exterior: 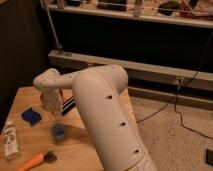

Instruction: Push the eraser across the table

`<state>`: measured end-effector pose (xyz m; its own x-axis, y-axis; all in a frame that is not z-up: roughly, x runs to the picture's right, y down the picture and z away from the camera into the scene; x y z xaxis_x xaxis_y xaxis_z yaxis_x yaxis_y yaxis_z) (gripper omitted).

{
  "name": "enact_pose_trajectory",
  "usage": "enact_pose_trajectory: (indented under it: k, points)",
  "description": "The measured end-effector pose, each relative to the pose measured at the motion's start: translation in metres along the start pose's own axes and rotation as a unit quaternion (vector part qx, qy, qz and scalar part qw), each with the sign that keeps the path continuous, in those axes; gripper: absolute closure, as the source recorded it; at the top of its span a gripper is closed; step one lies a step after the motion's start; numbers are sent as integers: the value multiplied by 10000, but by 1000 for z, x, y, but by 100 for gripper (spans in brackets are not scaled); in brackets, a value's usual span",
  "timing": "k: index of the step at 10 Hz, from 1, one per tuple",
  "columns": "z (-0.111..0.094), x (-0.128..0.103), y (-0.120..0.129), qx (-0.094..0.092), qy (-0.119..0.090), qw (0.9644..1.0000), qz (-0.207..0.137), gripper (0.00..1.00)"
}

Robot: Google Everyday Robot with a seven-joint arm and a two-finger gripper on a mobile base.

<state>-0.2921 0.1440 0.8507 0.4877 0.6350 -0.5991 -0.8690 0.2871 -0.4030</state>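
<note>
Front edge: an orange-handled tool (31, 161) lay nearest, with a clear bottle (9, 142) to its left, both on the surface (30, 95).
Arm: the thick white arm (105, 115) rose from the lower right and bent left over the surface, hiding much of its right side.
Middle: a blue round dish (59, 131) sat just in front of the end effector; a blue block (31, 116) lay further left, apart from it.
End effector: the end effector (52, 109) hung low over the surface below the wrist, fingers closed together and gripping nothing.
Eraser: the eraser (68, 104) lay flat toward the far right of the surface, just beside the end effector on its right, its far end hidden by the arm. Whether the two touched could not be told.
Progress: judged from this, the end effector was lined up at the eraser for a sideways shove; the eraser was on the surface with planks free around it, so most of the push looked left to do.
Behind: carpeted floor (170, 130) with a dark cable (182, 117), then a pale rail (150, 70).
</note>
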Motion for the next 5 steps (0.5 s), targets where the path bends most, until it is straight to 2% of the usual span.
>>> enact_pose_trajectory:
  k: [2, 5]
  points:
    - [3, -3, -6, 117, -77, 9999, 37, 100]
    - [2, -8, -7, 153, -194, 9997, 63, 100]
